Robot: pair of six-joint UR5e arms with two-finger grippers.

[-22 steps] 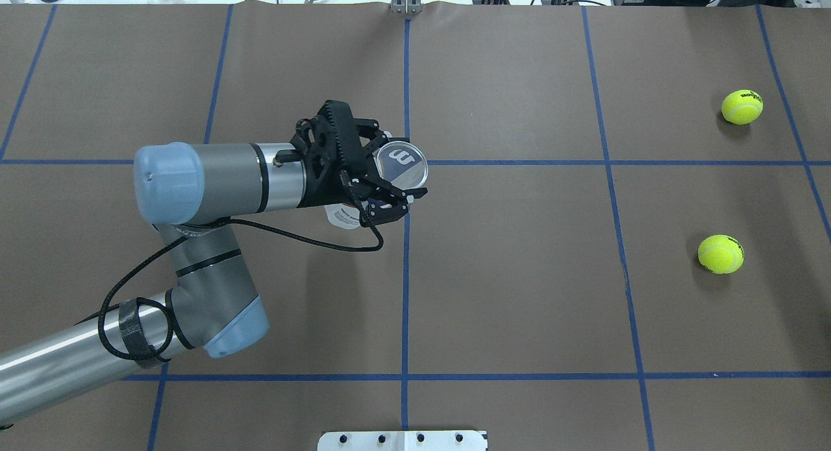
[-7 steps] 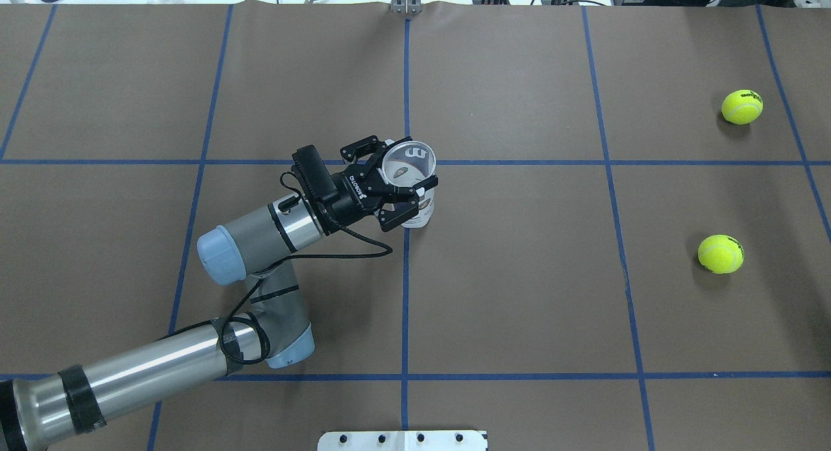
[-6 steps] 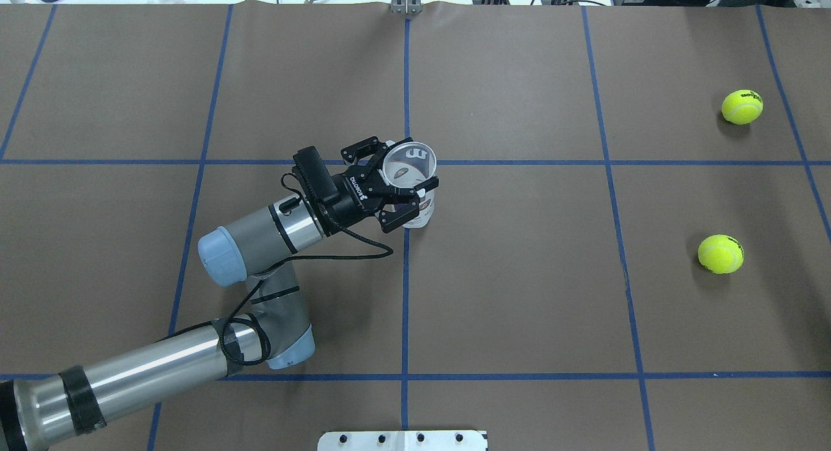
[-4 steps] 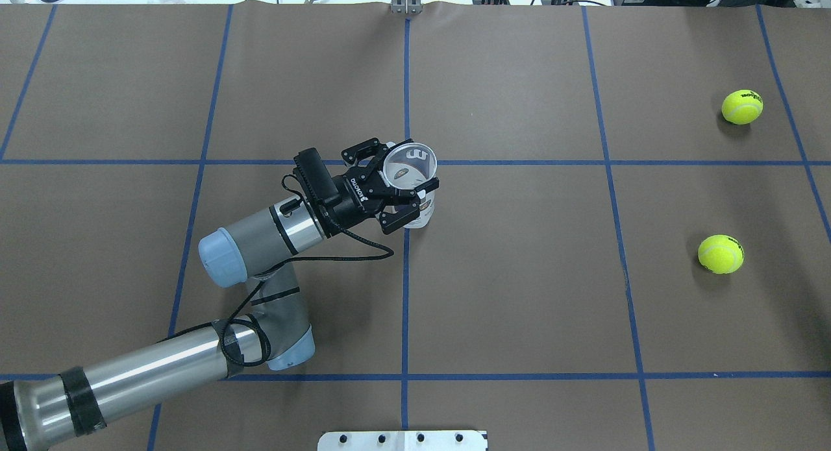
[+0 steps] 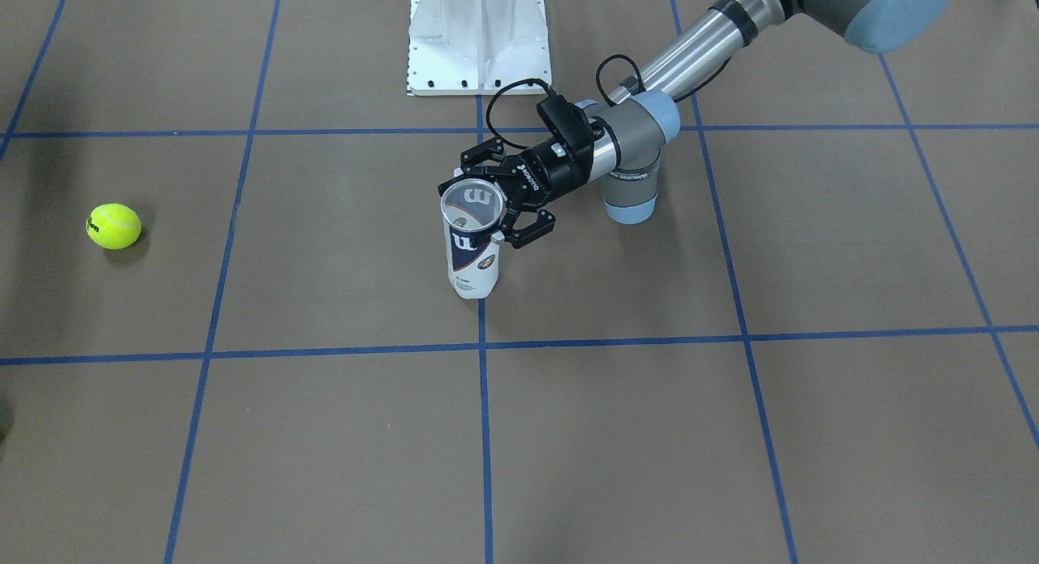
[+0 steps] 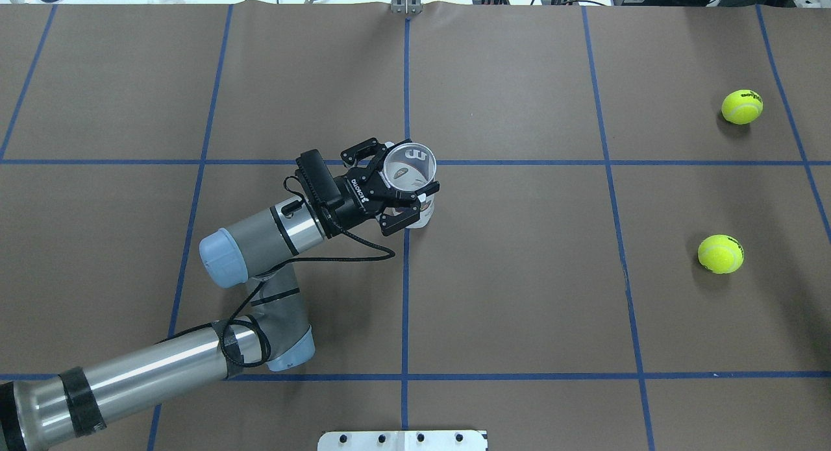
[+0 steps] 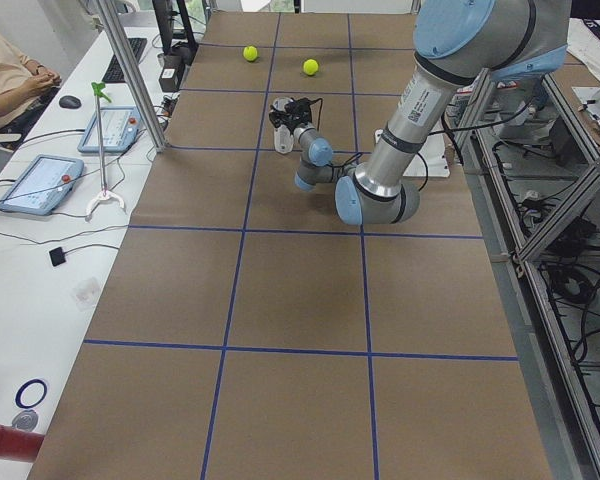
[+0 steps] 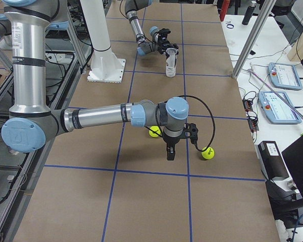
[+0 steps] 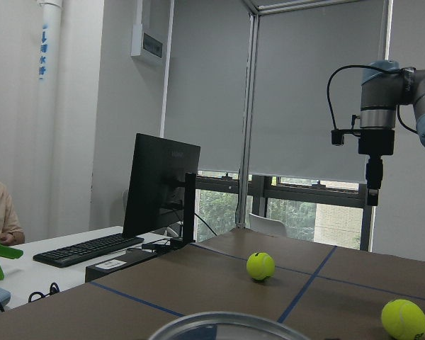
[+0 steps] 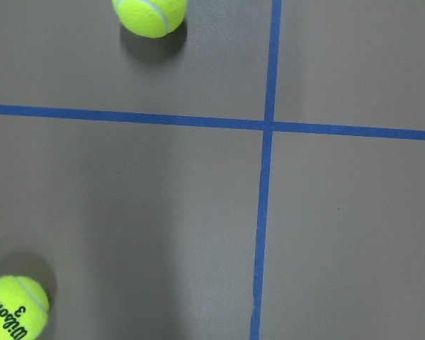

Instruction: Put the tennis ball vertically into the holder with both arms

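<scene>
The holder (image 6: 422,212), a clear can with a white and navy label, stands open end up near the table's middle; it also shows in the front view (image 5: 473,260). My left gripper (image 6: 409,173) is opening around it just below the rim, also in the front view (image 5: 480,210). Two tennis balls lie at the right, one far (image 6: 742,107) and one nearer (image 6: 720,254). My right gripper (image 8: 170,151) points down above the table between the two balls (image 8: 154,132) (image 8: 207,153); whether it is open or shut I cannot tell. One ball (image 10: 14,315) shows "Wilson 3".
The white pedestal base (image 5: 479,36) stands behind the can. Blue tape lines (image 6: 405,276) grid the brown table. Beyond the far edge are a monitor (image 9: 159,184), a keyboard (image 9: 85,249) and tablets (image 8: 283,106). A person (image 7: 10,70) sits by the side bench.
Three seconds ago the left arm held the can higher with its wrist turned. Since then it set the can down upright, and in the last second it shifted only slightly.
</scene>
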